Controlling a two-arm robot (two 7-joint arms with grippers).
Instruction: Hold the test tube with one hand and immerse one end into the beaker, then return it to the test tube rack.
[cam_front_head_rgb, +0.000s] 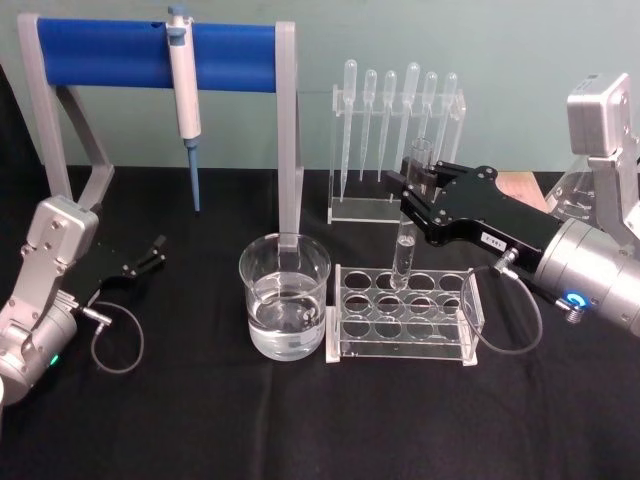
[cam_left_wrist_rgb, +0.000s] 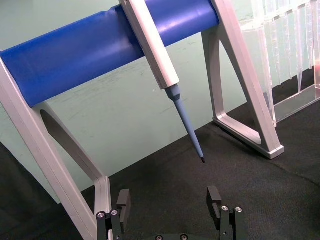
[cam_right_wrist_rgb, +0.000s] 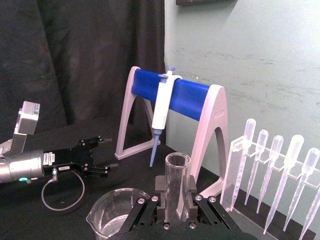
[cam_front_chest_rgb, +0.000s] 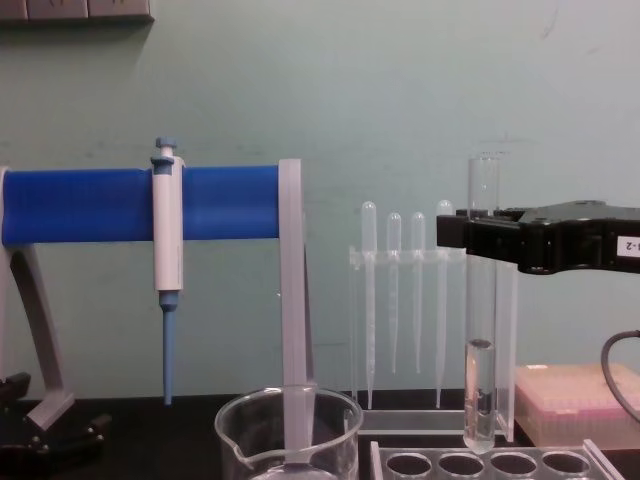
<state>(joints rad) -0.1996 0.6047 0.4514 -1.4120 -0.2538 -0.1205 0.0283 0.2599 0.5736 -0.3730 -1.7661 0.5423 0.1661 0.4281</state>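
Glass first: the test tube (cam_front_head_rgb: 405, 250) stands near upright, clamped in its upper part by the right gripper (cam_front_head_rgb: 420, 190). Its rim is above the fingers and its round bottom is at the back row of the test tube rack (cam_front_head_rgb: 471, 312) (whether it sits in a hole cannot be told).

The beaker (cam_front_head_rgb: 255, 300), part-filled with clear liquid, stands just beside the rack's left end, apart from the tube. Close behind the beaker rises a grey post of the blue-barred stand (cam_front_head_rgb: 110, 55), from which a blue-and-white pipette (cam_front_head_rgb: 184, 90) hangs. Behind the rack is a clear holder of bulb-topped pipettes (cam_front_head_rgb: 395, 110), near the tube's rim.

The left gripper (cam_front_head_rgb: 150, 255) rests on the black cloth (cam_front_head_rgb: 200, 420) well to the left, fingers spread, holding nothing. Open cloth lies in front of beaker and rack.
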